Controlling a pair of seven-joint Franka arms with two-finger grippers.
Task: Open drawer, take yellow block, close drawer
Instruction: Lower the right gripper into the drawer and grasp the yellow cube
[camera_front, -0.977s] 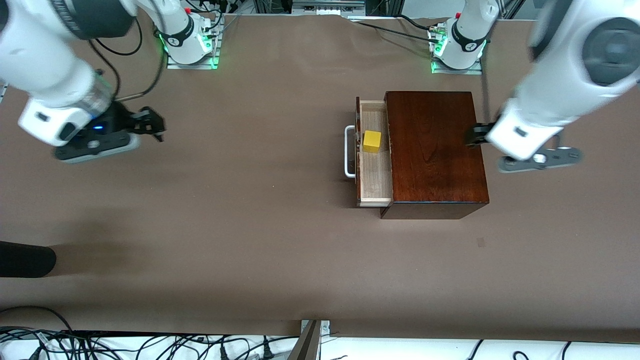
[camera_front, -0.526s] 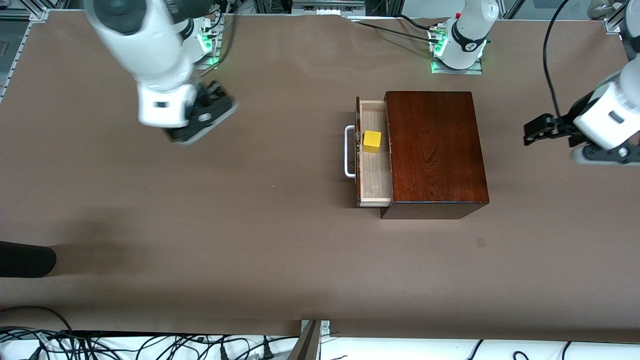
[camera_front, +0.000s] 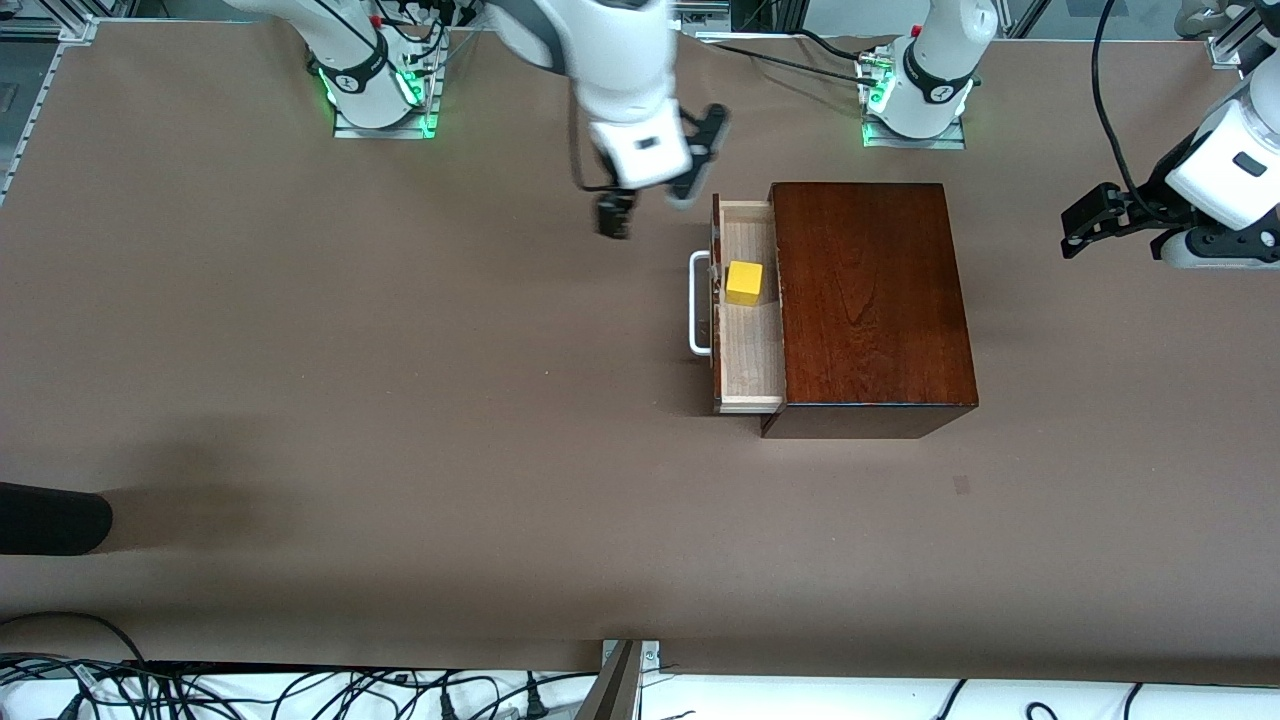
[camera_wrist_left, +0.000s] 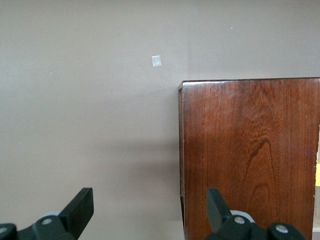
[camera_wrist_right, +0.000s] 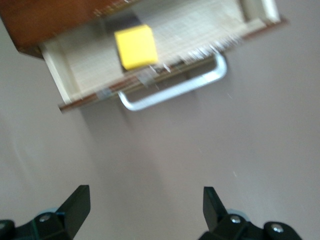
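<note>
Brown table (camera_front: 400, 400) fills the view, bare apart from one big item: the dark red-brown wooden box (camera_front: 870, 300), sitting toward the left arm's end. We see its drawer (camera_front: 748, 370) pulled part-way out toward the right arm's end, white U handle (camera_front: 697, 305) facing that way, so we judge the opening step done and the pale interior exposed for a top-down pick.

Right arm reaches in from its base; right gripper (camera_front: 655, 195) hangs over bare table just beside the drawer's corner farthest from the front camera, not yet over the tray. Fingers are spread wide and empty in the right wrist view (camera_wrist_right: 142, 210), with the drawer and handle ahead. We read this as the approach to the grab, jaws pre-spread for the cube.

Left gripper (camera_front: 1085, 222) waits over the table off the box's closed end, well apart from it; fingers apart, holding nothing (camera_wrist_left: 150, 210). Likely parked there to leave the drawer reachable.

Yellow block (camera_front: 744, 282) sits inside the drawer on the tray floor, close to the drawer front, untouched. Small and flat-faced, so should pinch easily; the drawer front close by leaves little finger room.
</note>
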